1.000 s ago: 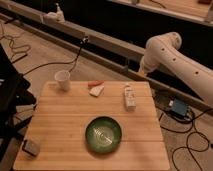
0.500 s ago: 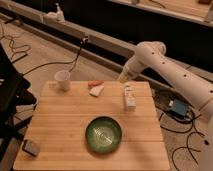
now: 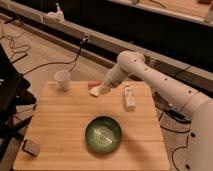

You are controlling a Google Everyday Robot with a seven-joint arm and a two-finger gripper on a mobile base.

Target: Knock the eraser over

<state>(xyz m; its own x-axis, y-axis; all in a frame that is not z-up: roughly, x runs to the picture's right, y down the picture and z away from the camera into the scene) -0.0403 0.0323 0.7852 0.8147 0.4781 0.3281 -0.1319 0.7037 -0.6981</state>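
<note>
The eraser [image 3: 31, 147] is a small dark grey block lying at the front left corner of the wooden table [image 3: 60, 120]. My white arm reaches in from the right over the back of the table. Its gripper [image 3: 104, 89] hangs near the back edge, right beside the pale wedge-shaped piece [image 3: 94, 91], far from the eraser. The green bowl [image 3: 103, 134] sits at the front middle of the table, between the gripper and the eraser's side.
A white cup [image 3: 63, 80] stands at the back left corner. A white oblong bottle-like object [image 3: 130, 97] lies at the back right. A small red-orange item [image 3: 93, 83] lies by the back edge. Cables run over the floor to the left and right.
My arm has swung leftward and lower from the right of the table. The gripper now sits over the back edge by the pale wedge. Nothing on the table has moved.
</note>
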